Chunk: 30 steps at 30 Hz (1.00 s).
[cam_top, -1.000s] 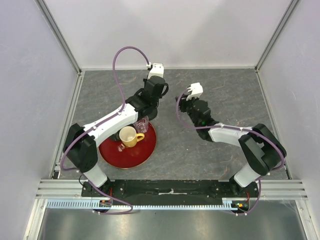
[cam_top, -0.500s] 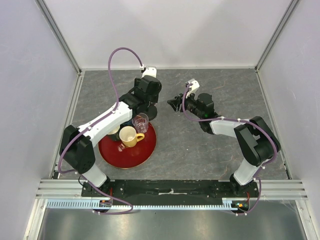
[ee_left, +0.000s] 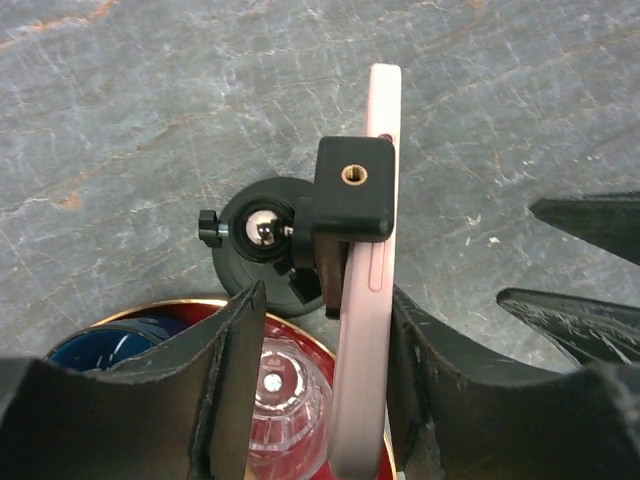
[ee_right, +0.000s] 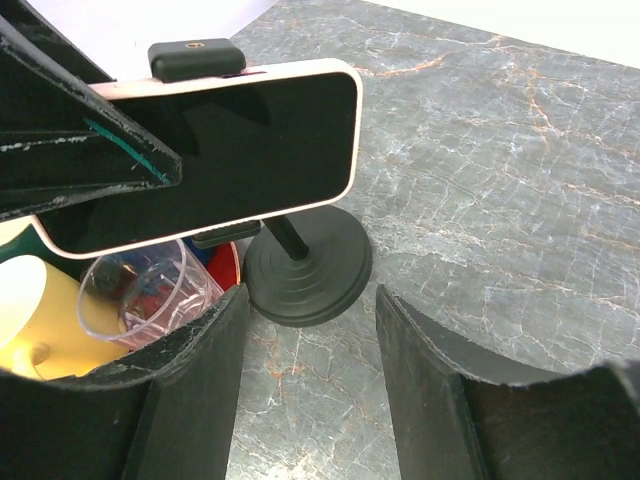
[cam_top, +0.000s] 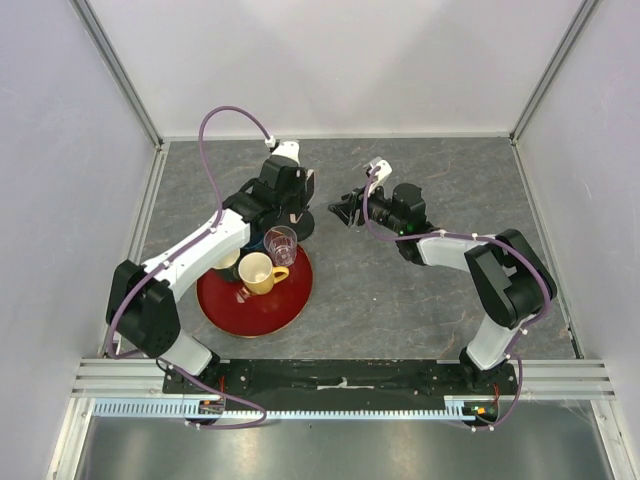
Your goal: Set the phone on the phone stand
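A: Where's the phone (ee_right: 215, 150)?
B: Clamped sideways in the phone stand (ee_right: 310, 265) — left of centre, toward the desk's (cam_top: 400, 300) far edge.
A: And the arms?
B: The left arm stretches out from the near edge, and the left gripper (ee_left: 325, 300) straddles the phone from above, released. The right gripper (ee_right: 312, 292) faces the screen, low — spread, holding nothing.

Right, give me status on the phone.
Left gripper open, straddling phone. Right gripper open, empty. Phone seated in phone stand clamp. Glass beside base.

A robotics lab cell: white panels (cam_top: 340, 60) in aluminium framing (cam_top: 120, 72) enclose a grey tabletop (cam_top: 400, 310).
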Available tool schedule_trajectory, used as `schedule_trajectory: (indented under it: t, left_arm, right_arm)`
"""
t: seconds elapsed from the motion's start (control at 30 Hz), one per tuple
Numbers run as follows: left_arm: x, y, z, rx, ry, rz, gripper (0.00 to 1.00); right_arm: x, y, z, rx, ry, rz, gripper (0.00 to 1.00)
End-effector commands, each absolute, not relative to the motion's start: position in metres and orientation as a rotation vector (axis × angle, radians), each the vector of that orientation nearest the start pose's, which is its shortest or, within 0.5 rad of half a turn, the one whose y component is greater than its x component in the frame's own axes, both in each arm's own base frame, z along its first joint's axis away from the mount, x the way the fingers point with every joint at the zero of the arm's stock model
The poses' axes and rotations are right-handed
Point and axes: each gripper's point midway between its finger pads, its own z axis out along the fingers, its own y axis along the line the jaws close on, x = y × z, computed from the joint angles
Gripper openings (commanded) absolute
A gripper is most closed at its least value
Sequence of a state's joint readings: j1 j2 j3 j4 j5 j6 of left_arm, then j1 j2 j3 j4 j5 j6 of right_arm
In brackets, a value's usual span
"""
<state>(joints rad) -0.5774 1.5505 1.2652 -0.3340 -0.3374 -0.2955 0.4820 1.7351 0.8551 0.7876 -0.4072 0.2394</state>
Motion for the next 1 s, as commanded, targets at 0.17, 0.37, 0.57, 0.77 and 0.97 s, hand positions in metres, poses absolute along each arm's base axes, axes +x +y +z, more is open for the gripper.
schedule_trajectory:
  t: [0.17,0.37,0.57,0.77,0.97]
  left_arm:
    - [0.39,-0.209,0.214,0.145,2.104,-0.336,0.24]
    - [0.384,-0.209,0.209,0.274,2.113,-0.403,0.02]
    - [0.373,-0.234,0.234,0.383,1.98,-0.598,0.02]
    - [0.353,-0.271,0.27,0.506,1.814,-0.875,0.02]
    - [0.329,-0.295,0.272,0.749,1.8,-1.037,0.02]
  right_arm:
    - [0.392,0.318,0.184,-0.643,1.55,0.987,0.63]
    - [0.387,0.324,0.185,-0.721,1.533,1.011,0.67]
    - [0.388,0.317,0.185,-0.71,1.556,0.977,0.67]
    - [0.385,0.303,0.202,-0.645,1.53,0.992,0.69]
    - [0.366,0.275,0.225,-0.697,1.553,0.912,0.76]
